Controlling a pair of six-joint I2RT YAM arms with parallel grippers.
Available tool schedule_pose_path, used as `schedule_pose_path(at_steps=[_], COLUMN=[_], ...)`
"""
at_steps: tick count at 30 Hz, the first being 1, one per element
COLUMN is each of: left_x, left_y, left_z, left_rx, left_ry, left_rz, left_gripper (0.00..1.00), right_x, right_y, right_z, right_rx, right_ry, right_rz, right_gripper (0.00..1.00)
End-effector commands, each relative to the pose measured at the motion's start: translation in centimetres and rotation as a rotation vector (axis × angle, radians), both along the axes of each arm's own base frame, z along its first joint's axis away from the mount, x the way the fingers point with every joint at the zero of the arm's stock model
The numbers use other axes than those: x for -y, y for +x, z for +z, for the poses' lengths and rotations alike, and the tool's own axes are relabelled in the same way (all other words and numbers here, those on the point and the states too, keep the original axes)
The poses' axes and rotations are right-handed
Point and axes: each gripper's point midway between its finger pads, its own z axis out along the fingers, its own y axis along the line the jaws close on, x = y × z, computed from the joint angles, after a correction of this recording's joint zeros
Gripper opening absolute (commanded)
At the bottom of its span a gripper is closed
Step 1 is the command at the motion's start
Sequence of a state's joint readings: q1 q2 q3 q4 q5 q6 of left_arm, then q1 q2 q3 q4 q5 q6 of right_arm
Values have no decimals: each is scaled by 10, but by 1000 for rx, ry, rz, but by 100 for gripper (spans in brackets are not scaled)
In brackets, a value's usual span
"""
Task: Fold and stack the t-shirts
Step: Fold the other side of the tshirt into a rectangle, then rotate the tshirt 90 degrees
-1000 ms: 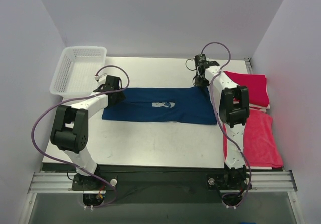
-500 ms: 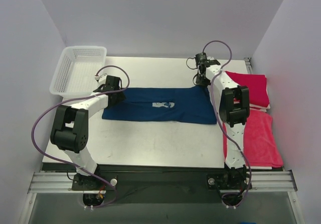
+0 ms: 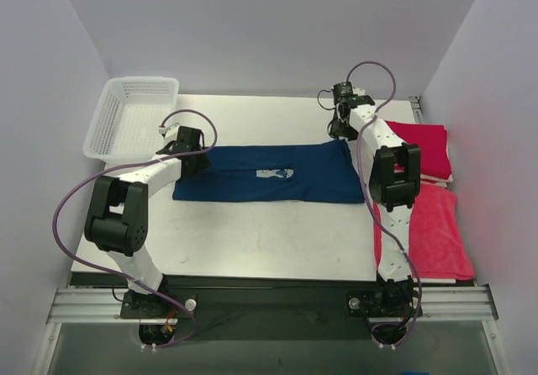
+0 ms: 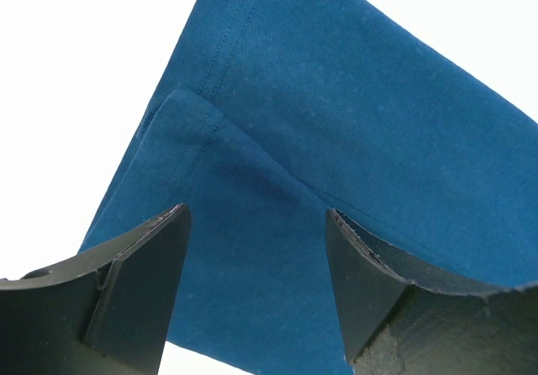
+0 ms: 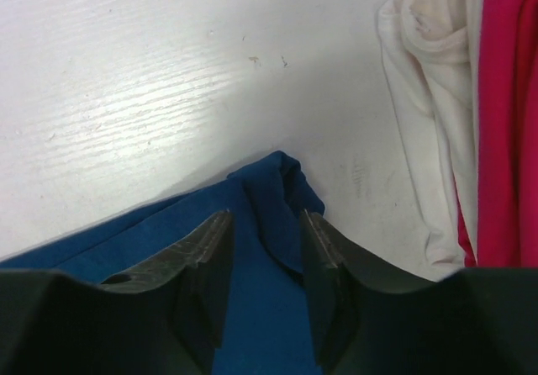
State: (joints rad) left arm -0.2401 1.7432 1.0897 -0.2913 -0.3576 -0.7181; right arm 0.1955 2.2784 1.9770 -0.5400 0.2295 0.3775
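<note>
Navy t-shirt (image 3: 265,173) shows 1 fold (seemingly), more left; red t-shirts (image 3: 420,145) lie right of it; left hand (image 4: 252,224) wide, right hand (image 5: 265,232) part-open, each empty.

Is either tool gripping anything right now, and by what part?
Nothing is held. The left tool and right tool both stand open over the navy shirt, which lies loose on the table.

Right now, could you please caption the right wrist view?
Open right gripper over navy t-shirt corner, red t-shirts alongside.

A lab cell: plain walls (image 3: 252,30) enclose a white table (image 3: 252,228).
</note>
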Motion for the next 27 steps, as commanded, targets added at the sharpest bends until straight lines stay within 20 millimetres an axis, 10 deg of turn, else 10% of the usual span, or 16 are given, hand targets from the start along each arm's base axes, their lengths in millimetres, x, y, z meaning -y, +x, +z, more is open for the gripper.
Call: schedule_pose_path(at_steps=[1, 6, 14, 27], left_x=[-2, -1, 5, 1], left_y=[2, -7, -41, -84], left_z=[9, 9, 1, -36], left_rx=[28, 29, -9, -242], left_ry=[-8, -18, -15, -20], left_rz=[6, 1, -11, 30], left_gripper=[75, 75, 75, 75], right_x=[10, 0, -44, -50], right_y=[-12, -48, -131, -162], right_z=[25, 44, 2, -35], right_rx=[20, 20, -138, -257], right_ry=[-15, 8, 35, 70], right_rz=[-40, -25, 52, 32], right_gripper=[38, 40, 40, 38])
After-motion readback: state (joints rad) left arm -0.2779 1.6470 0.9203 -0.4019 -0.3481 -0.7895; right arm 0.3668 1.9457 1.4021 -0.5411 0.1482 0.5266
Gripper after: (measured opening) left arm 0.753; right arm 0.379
